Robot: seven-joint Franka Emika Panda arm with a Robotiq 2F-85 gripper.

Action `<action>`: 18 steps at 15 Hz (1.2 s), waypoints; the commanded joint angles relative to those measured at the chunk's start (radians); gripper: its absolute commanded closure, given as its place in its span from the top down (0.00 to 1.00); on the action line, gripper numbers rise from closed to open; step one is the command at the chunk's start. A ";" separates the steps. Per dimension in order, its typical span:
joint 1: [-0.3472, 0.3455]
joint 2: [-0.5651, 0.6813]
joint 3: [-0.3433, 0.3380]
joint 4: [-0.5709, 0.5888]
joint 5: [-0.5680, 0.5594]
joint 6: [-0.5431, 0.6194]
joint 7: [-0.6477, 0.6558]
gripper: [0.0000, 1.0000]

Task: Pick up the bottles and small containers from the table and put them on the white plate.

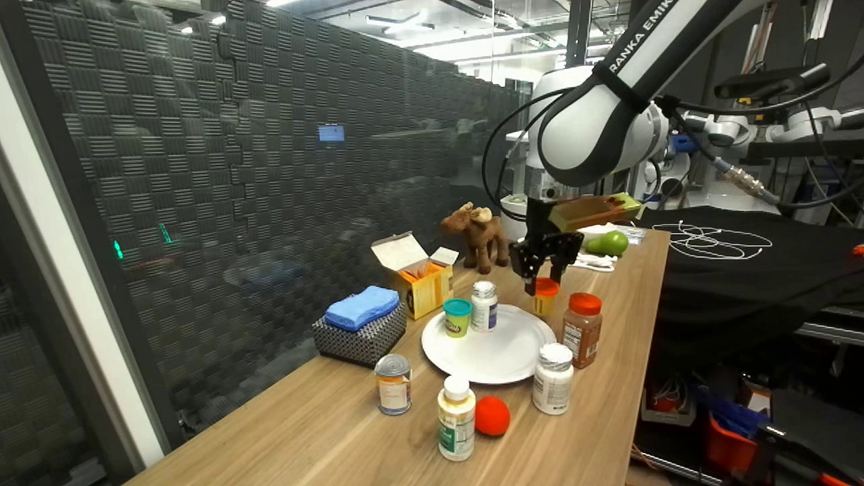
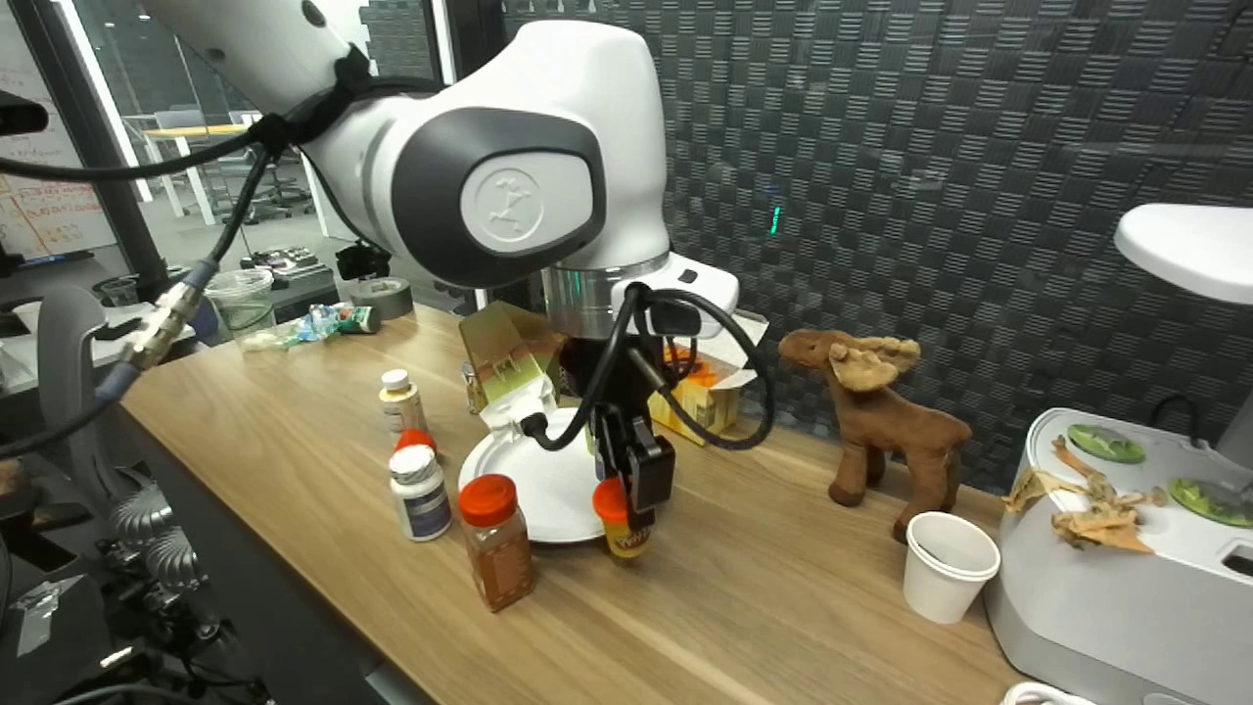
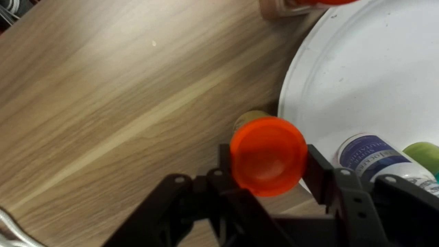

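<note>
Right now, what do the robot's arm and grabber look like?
The arm is chunky, smooth and white, with dark grey patches and a shiny silver band. White letters on black read "RANKA EMI", partly hidden. One side carries a round emblem. Black cables loop beside it. The gripper is black, with two jointed fingers and small round screws.

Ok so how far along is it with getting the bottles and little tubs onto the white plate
Partway. Done: the teal-lidded tub and a white bottle stand on the plate. In hand: the orange-lidded tub, with the gripper looking closed around its top; whether it's lifted I can't tell. Left on the table: the red-capped jar, another white bottle, the green-labelled bottle and the can.
</note>
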 commanded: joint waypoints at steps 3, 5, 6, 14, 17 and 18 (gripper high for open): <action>0.038 -0.058 0.017 -0.026 -0.064 0.003 -0.004 0.29; 0.041 -0.056 0.028 -0.022 -0.057 0.000 -0.022 0.29; 0.042 -0.055 0.033 -0.022 -0.054 0.001 -0.032 0.29; 0.027 -0.018 0.084 0.002 -0.001 -0.004 -0.170 0.29; 0.015 -0.003 0.095 0.010 0.030 0.010 -0.235 0.29; 0.009 0.002 0.101 0.015 0.051 0.008 -0.263 0.29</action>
